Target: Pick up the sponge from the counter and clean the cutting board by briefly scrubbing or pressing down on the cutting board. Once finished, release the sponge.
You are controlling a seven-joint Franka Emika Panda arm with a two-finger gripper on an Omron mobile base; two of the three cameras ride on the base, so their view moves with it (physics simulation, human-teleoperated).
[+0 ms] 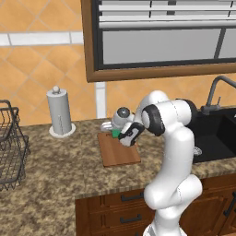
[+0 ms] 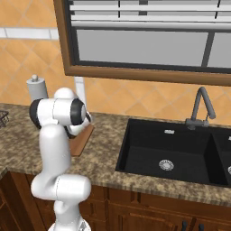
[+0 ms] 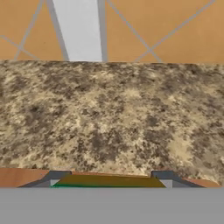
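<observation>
The reddish-brown cutting board [image 1: 119, 152] lies on the granite counter [image 1: 55, 170], with its far edge toward the tiled wall. My gripper [image 1: 114, 132] hangs low over that far edge, shut on the green sponge [image 1: 115, 134], of which a small corner shows. In the hand view the sponge [image 3: 109, 181] sits between my two fingertips [image 3: 52, 178], and a strip of cutting board [image 3: 22, 177] shows beneath, with counter [image 3: 113, 113] beyond. From the right base view the arm covers most of the cutting board [image 2: 82, 139].
A paper towel roll [image 1: 60, 113] stands at the back left, a wire rack [image 1: 11, 147] at the far left. The black sink [image 2: 171, 155] and its faucet [image 2: 200, 108] lie to the right. The tiled wall [image 3: 78, 26] rises just behind the board.
</observation>
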